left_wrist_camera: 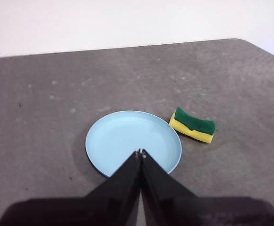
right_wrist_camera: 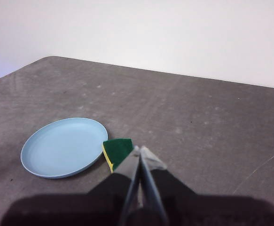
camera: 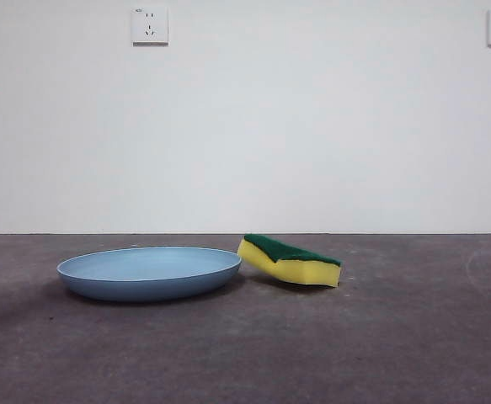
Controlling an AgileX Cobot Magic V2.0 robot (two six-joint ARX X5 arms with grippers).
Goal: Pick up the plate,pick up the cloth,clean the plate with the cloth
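Note:
The light-blue plate (camera: pixel 148 271) lies flat on the dark grey table, left of centre in the front view. The cloth, a yellow sponge with a green scouring top (camera: pixel 289 260), rests just right of the plate, its near end tilted up against the plate's rim. In the left wrist view my left gripper (left_wrist_camera: pixel 140 153) is shut and empty, high above the plate (left_wrist_camera: pixel 127 139), with the sponge (left_wrist_camera: pixel 193 125) beside it. In the right wrist view my right gripper (right_wrist_camera: pixel 139 149) is shut and empty, high above the sponge (right_wrist_camera: pixel 117 150), next to the plate (right_wrist_camera: pixel 61 146). Neither arm shows in the front view.
The grey table (camera: pixel 397 337) spreads wide around both things. A white wall with two sockets (camera: pixel 149 25) stands behind. The table's rounded corners show in both wrist views.

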